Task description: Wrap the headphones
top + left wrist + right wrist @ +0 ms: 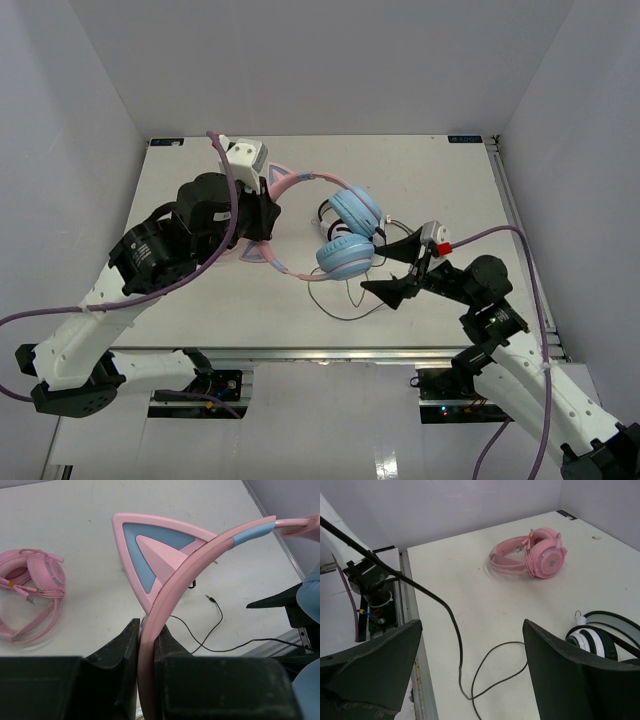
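Note:
The headphones, with light blue ear cups [346,256] and a pink cat-eared headband [290,183], are held up over the table's middle. My left gripper [262,222] is shut on the headband; in the left wrist view the pink band [172,592] runs between my fingers [122,652] beside a pink-and-blue cat ear [150,550]. The thin dark cable [335,300] trails loose on the table, its plug [210,598] lying free. My right gripper [397,268] is open and empty just right of the ear cups, above the cable [457,650].
All-pink headphones [530,557] lie on the table, partly under my left arm, and also show in the left wrist view [32,587]. White-and-black headphones [335,212] lie behind the blue cups, seen at the right wrist view's edge [600,637]. The table's front rail [330,352] is close.

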Controlling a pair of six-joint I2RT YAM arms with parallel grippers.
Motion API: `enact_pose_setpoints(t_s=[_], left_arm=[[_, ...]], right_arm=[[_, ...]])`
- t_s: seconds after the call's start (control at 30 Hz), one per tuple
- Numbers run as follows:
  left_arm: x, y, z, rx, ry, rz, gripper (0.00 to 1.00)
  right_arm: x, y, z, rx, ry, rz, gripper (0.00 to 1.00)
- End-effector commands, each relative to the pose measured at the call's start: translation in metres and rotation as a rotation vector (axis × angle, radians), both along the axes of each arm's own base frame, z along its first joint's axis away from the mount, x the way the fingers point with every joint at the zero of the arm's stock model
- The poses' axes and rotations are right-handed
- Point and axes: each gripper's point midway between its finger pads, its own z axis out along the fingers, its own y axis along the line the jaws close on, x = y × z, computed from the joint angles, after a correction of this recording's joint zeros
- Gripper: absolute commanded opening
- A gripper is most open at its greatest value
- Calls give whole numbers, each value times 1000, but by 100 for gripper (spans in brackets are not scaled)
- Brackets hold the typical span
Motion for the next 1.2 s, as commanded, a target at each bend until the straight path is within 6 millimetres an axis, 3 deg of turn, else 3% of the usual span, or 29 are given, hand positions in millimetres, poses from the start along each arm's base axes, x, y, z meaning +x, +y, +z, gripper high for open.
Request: enact_pose_setpoints(t_s=[0.0, 0.33, 0.7, 0.93, 1.17], left_arm=[[-8, -5, 38, -170, -64, -31, 0], [-9, -9, 47, -222, -76, -37, 0], [-15, -7, 53, -282, -88, -48, 0], [-18, -2, 55, -306, -101, -42, 0], [-22, -3, 52, -323, -97, -60, 0]], right_arm=[[-17, 10, 27, 120, -122, 121, 87], [-31, 36, -14, 124, -31, 200, 75], [-41, 58, -46, 105, 29, 224, 65], [-44, 68, -58, 98, 62, 249, 61], [-41, 76, -69, 89, 82, 242, 50]])
